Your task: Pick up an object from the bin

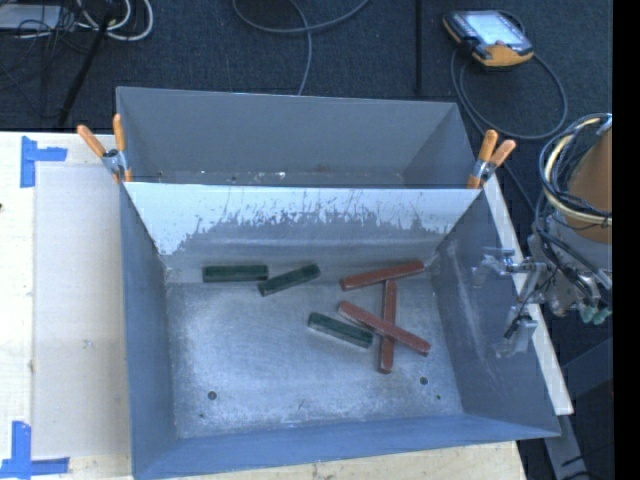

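Note:
My gripper [508, 296] hangs over the bin's right wall, high above the floor, its two metal fingers spread open with nothing between them. Nearest to it on the bin floor lie three reddish-brown sticks: one slanted [382, 275] near the back, and two crossed over each other, an upright one [387, 353] and a diagonal one [408, 340]. A dark green stick [340, 330] lies just left of the crossed pair.
Two more dark green sticks lie further left near the back wall, one flat [235, 273] and one slightly tilted [289, 279]. The arm with its cables stands outside the bin at the right.

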